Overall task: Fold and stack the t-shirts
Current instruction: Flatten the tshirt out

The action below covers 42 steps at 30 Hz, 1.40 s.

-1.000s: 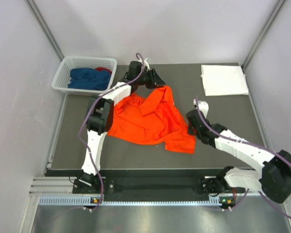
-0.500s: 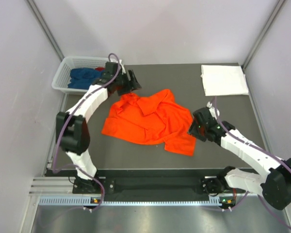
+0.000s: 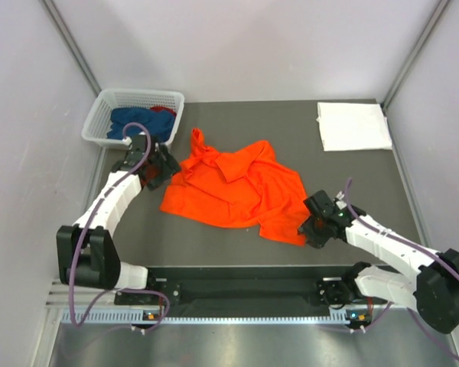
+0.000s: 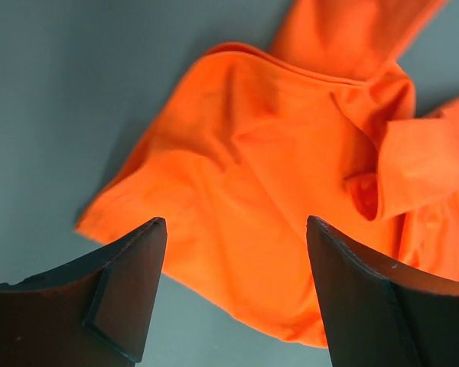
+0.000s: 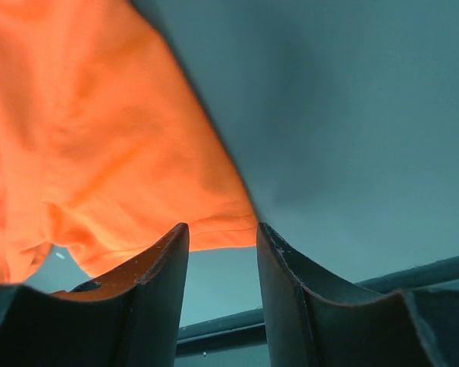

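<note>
Orange cloth fills the middle of the surface: the orange t-shirt [image 3: 233, 191] lies loose and unfolded on the dark table [image 3: 359, 172], clear of every edge. The left gripper [image 3: 166, 170] hangs well above the table just beside the shirt's left margin, jaws spread wide and empty; its wrist view looks between the fingers onto the shirt's left corner. The right gripper [image 3: 309, 226] sits at the shirt's near-right corner, jaws part-way apart with nothing between them. In its wrist view the hem lies just ahead of the fingertips, and I cannot tell whether they touch it. My reading is that the arms flank the garment on opposite sides so each can take a corner and draw it flat before any fold. The shirt is matte, soft and rumpled. One flap laps over its middle, a narrow part trails toward the far edge, and shallow wrinkles run across the body. The outline is irregular, so no clean sleeve or neckline can be made out. The white t-shirt [image 3: 353, 126] rests folded flat at the far right corner, probably the base of the stack. The dark blue t-shirt [image 3: 138, 124] and red t-shirt [image 3: 165, 112] are bunched in the white basket [image 3: 105, 103] at the far left corner, not yet folded.
</note>
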Tool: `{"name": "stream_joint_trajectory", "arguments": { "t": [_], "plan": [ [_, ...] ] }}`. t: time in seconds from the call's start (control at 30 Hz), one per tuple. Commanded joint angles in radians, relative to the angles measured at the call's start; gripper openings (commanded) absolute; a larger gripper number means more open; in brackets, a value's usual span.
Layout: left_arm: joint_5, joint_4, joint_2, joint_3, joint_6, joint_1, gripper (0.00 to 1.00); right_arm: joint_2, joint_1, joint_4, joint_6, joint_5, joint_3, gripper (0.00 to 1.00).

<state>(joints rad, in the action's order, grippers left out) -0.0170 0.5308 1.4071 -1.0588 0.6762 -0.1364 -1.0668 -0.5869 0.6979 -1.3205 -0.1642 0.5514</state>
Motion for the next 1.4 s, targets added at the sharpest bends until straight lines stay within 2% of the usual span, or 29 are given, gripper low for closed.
{"name": "stream_joint_trajectory", "arguments": {
  "t": [0.0, 0.2, 0.33, 0.4, 0.43, 0.53, 0.77, 1.03, 1.2, 1.33, 1.37],
  "plan": [
    [0.002, -0.014, -0.077, 0.049, 0.048, 0.05, 0.78, 0.018, -0.01, 0.026, -0.088, 0.009, -0.021, 0.42],
    [0.06, -0.005, -0.1, 0.115, 0.063, 0.129, 0.76, -0.018, -0.025, -0.026, -0.123, 0.023, -0.067, 0.4],
    [0.037, -0.005, -0.126, 0.154, 0.079, 0.162, 0.76, -0.039, -0.027, -0.078, -0.141, 0.02, -0.1, 0.37],
    [0.026, -0.012, -0.154, 0.172, 0.097, 0.173, 0.76, -0.054, -0.027, -0.106, -0.144, 0.015, -0.113, 0.27],
    [0.026, -0.023, -0.163, 0.195, 0.103, 0.173, 0.76, -0.058, -0.027, -0.11, -0.143, 0.009, -0.114, 0.16],
    [-0.008, -0.052, -0.195, 0.249, 0.117, 0.176, 0.77, -0.044, -0.027, -0.092, -0.126, -0.021, -0.107, 0.0],
    [-0.072, -0.048, -0.185, 0.332, 0.111, 0.179, 0.74, 0.099, -0.027, -0.008, -0.066, -0.135, -0.045, 0.0],
    [0.012, -0.207, -0.131, 0.433, 0.171, 0.185, 0.61, 0.165, -0.027, 0.012, -0.042, -0.167, -0.021, 0.0],
    [0.029, -0.213, -0.051, 0.436, 0.18, 0.187, 0.57, 0.182, -0.027, 0.008, -0.036, -0.169, -0.03, 0.0],
    [0.026, -0.239, -0.028, 0.456, 0.181, 0.185, 0.42, 0.189, -0.027, 0.005, -0.034, -0.173, -0.031, 0.0],
    [0.026, -0.248, -0.031, 0.46, 0.183, 0.187, 0.32, 0.191, -0.027, 0.006, -0.031, -0.178, -0.027, 0.0]
  ]
}}
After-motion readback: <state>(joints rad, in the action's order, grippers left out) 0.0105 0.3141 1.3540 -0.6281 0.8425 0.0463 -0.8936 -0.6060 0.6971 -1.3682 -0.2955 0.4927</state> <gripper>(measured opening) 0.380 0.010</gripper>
